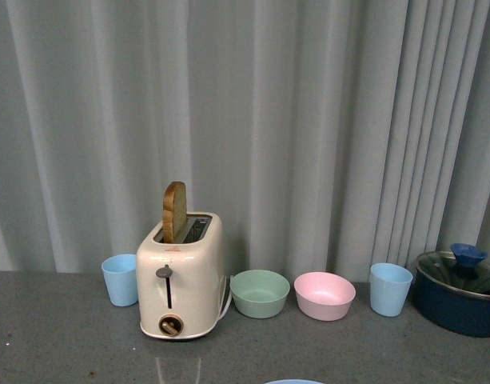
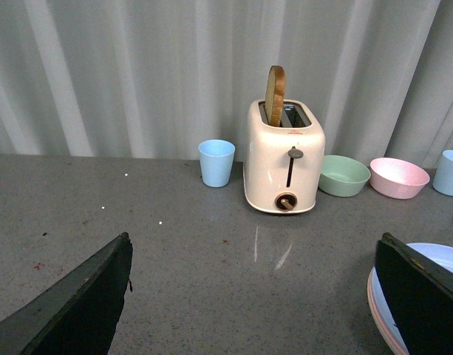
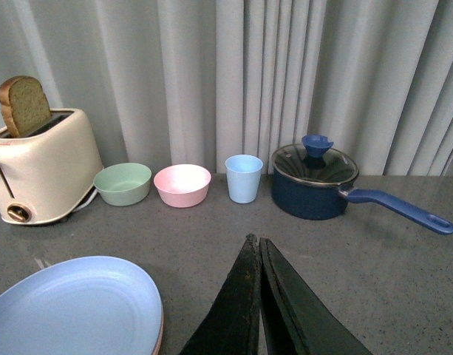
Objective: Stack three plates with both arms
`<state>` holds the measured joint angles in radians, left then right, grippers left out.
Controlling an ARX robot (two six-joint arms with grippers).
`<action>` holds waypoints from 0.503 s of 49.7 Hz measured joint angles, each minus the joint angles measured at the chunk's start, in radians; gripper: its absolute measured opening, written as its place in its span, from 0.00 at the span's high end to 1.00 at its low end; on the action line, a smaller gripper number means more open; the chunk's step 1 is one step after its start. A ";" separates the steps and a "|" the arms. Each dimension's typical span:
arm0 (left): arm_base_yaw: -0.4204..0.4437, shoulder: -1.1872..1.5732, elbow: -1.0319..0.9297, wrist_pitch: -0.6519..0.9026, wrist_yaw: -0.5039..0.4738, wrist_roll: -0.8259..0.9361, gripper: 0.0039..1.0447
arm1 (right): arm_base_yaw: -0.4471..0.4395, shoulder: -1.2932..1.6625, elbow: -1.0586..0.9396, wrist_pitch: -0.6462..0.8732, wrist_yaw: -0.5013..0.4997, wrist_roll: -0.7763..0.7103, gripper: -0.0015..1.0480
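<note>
Right gripper (image 3: pixel 257 248): fingers pressed together, nothing between them, poised above the grey counter (image 3: pixel 374 259). Left gripper (image 2: pixel 252 296): jaws spread wide, empty. Plates (image 3: pixel 78 310): light blue one uppermost, a pink rim visible beneath it, stack lying on the counter near the right gripper. Behind stand a toaster (image 1: pixel 181 276) with bread, green bowl (image 1: pixel 260 293), pink bowl (image 1: pixel 324 295), saucepan (image 3: pixel 315 181).
</note>
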<state>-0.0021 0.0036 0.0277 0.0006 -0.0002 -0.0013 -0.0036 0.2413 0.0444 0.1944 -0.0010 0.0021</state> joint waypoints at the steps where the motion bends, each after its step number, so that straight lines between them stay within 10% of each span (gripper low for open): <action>1: 0.000 0.000 0.000 0.000 0.000 0.000 0.06 | 0.000 -0.005 -0.002 -0.003 0.000 0.000 0.97; 25: 0.000 -0.001 0.000 0.000 0.000 0.000 0.06 | 0.000 -0.236 -0.038 -0.192 0.000 0.000 0.97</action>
<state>-0.0021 0.0025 0.0277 0.0006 -0.0002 -0.0013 -0.0032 0.0051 0.0063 0.0021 -0.0010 0.0017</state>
